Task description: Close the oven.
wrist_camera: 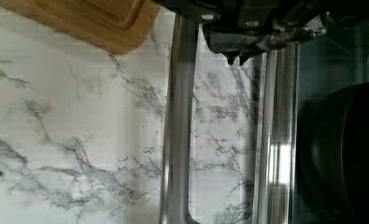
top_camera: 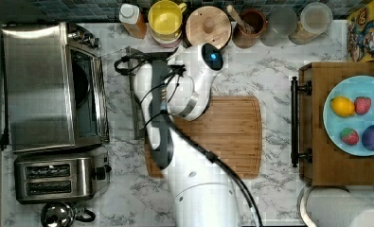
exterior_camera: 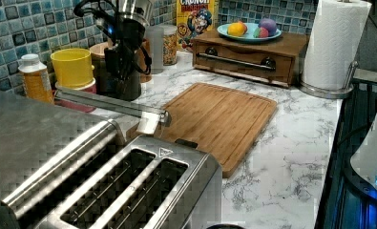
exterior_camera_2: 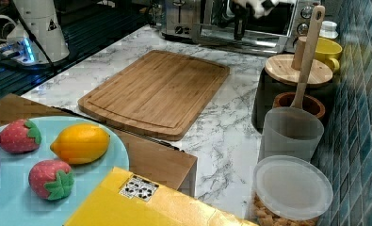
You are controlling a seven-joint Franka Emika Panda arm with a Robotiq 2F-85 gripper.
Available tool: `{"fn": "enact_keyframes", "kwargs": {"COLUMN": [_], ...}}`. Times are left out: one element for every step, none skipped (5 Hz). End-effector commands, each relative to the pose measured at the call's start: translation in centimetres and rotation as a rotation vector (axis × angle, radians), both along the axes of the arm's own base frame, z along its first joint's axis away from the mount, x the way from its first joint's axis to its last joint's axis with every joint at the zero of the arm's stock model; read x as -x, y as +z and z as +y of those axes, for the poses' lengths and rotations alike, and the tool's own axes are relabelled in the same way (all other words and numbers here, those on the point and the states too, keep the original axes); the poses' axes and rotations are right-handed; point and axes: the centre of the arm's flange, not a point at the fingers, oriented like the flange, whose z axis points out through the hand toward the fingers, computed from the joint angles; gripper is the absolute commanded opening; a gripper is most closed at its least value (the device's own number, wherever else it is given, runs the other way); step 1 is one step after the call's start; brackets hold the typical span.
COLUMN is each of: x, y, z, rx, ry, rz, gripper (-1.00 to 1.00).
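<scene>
I hold the gripper [wrist_camera: 247,44] by the brushed steel oven's [top_camera: 38,90] dropped door handle [wrist_camera: 177,130], claw state unclear; next, lift upward.

oven [top_camera: 38,87]: brushed steel, my tool's dull sheen beside it
oven handle [wrist_camera: 176,130]: smooth polished metal bar
counter [top_camera: 270,71]: glossy veined marble
cutting board [top_camera: 232,135]: matt grained wood
toaster [top_camera: 57,177]: shiny textured steel
plate [top_camera: 348,92]: smooth pale-blue glaze
</scene>
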Motion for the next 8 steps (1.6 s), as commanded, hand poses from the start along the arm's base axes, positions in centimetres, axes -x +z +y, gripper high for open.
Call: {"fn": "enact_keyframes", "kwargs": {"x": [4.9,5.4,6.7,6.8,7.6,8.5,7.3,7.3], "y": [13.2,13.4,13.8,15.0,18.9,21.0,22.2,22.2], "z": [18.9,20.8,22.5,22.0,19.3,17.9,16.8,16.8], "rx": [0.165,0.278,0.429,0.489,0.382,0.368,0.437,0.437], "ry": [0.117,0.108,0.006,-0.082,-0.2,-0.285,-0.297,-0.297], "rz": [-0.237,-0.25,-0.354,-0.412,-0.504,-0.578,-0.527,-0.527], "gripper": [-1.0,-1.0,-1.0,-1.0,-1.0,-1.0,-1.0,-1.0]}}
